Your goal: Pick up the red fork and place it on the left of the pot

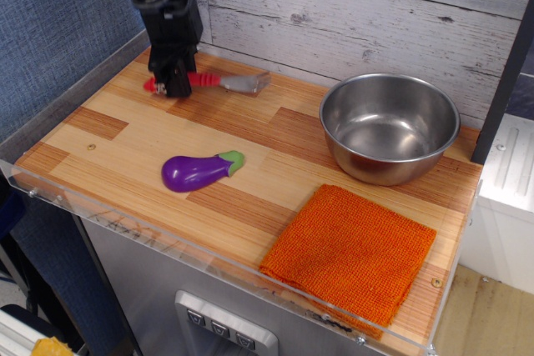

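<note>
I see black end effector (175, 81) pinched tight on red fork with ribbed handle and silver tines (215, 82), at back left of striped wood table (125, 135). Fork far left of round shiny steel pot (389, 127). Purple toy eggplant (201, 170) near front. Orange cloth (350, 252) just in front of pot.

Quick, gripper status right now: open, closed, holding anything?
Gripper: closed on the red fork by its handle, at the back left of the table.
</note>
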Available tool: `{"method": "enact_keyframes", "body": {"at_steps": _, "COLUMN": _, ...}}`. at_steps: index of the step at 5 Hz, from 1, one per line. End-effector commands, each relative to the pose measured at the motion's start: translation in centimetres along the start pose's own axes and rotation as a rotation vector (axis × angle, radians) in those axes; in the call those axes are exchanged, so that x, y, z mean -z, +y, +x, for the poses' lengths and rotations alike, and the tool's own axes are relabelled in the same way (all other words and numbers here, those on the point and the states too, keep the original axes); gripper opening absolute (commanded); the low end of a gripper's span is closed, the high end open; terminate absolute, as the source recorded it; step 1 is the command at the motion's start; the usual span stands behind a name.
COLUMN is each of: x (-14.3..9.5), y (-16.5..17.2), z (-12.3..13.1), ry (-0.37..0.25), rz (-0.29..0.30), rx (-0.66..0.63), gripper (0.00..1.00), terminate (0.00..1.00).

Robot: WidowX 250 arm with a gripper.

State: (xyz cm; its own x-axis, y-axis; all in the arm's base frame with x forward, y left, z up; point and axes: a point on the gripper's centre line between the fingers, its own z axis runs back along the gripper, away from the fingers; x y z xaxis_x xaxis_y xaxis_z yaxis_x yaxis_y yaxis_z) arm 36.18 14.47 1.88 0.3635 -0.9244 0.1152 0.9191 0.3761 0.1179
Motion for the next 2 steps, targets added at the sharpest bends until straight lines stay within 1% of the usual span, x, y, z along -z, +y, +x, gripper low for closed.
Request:
{"method": "enact_keyframes", "body": {"at_steps": 1, "x": -0.17, "y": -1.18, "z": -0.47, "ry": -0.004, "rz": -0.007, "rx": 0.016, "gripper": 0.00, "terminate": 0.00}}
{"method": "enact_keyframes", "body": {"at_steps": 2, "x": -0.25, "y": -1.36, "z": -0.50, "ry": 0.023, "rz": -0.025, "rx": -0.016, "gripper": 1.00, "terminate": 0.00}}
